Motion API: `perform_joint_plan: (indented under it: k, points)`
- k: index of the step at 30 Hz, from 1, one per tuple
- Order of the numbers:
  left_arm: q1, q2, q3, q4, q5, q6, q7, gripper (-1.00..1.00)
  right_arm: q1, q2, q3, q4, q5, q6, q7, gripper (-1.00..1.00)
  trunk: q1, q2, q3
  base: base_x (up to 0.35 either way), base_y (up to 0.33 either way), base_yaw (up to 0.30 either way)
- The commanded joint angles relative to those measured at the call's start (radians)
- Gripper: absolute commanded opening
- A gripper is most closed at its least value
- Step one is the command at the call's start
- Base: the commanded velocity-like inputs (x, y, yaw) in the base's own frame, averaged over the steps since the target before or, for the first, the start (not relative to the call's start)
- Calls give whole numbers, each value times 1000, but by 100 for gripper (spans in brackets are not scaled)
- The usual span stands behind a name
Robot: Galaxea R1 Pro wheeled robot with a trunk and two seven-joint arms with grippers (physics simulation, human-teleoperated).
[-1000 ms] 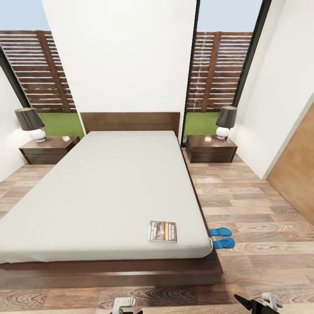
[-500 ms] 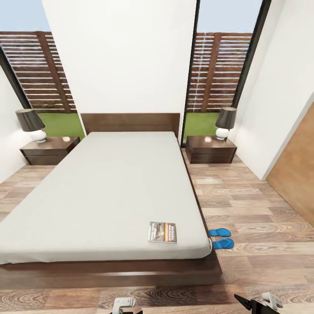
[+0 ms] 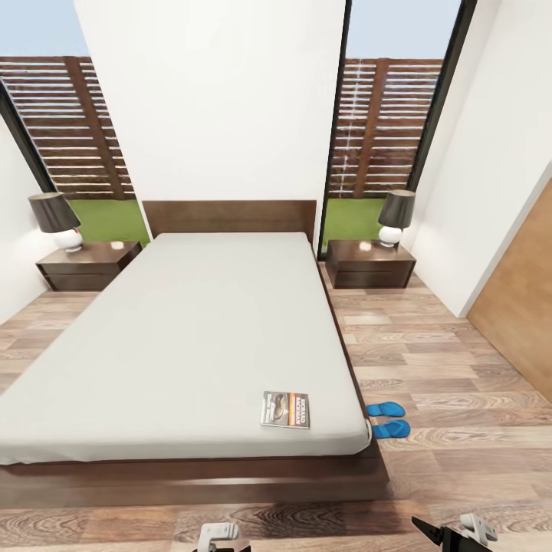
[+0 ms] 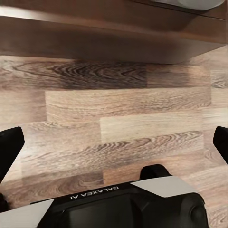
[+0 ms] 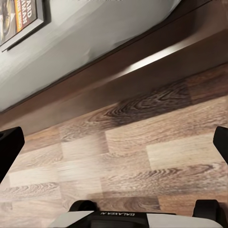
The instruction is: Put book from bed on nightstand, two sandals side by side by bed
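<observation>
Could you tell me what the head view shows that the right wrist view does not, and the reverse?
The head view alone takes in the two sandals on the floor beside the bed, both nightstands with lamps, and the windows. The right wrist view alone gives a close look at the floor planks between the right hand's spread, empty fingers. Both show the book near the mattress corner and the bed's dark frame.
</observation>
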State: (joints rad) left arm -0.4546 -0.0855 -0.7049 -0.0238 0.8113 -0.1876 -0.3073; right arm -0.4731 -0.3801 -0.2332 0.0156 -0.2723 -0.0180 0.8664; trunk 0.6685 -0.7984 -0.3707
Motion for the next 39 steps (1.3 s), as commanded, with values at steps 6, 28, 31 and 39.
perform_joint_plan:
  k: [6, 28, 31, 39]
  points:
    - [-1, 0, -8, 2, 9, -4, -4, 100, -1, 0, -2, 1, -1, -1, 3, 100, -8, 13, 5, 0, 0, 0]
    - [-191, 212, 116, -582, 7, 668, -421, 100, -1, -1, -2, -3, -1, 0, 9, 100, -8, 13, 5, 0, 0, 0]
    - [-195, 216, 159, -600, 4, 689, -417, 100, -1, -2, -2, -3, -2, 0, 9, 100, -8, 13, 5, 0, 0, 0]
    - [-197, 214, 172, -608, -4, 698, -397, 100, -1, -2, -3, -3, -2, 0, 9, 100, -8, 13, 5, 8, 0, 0]
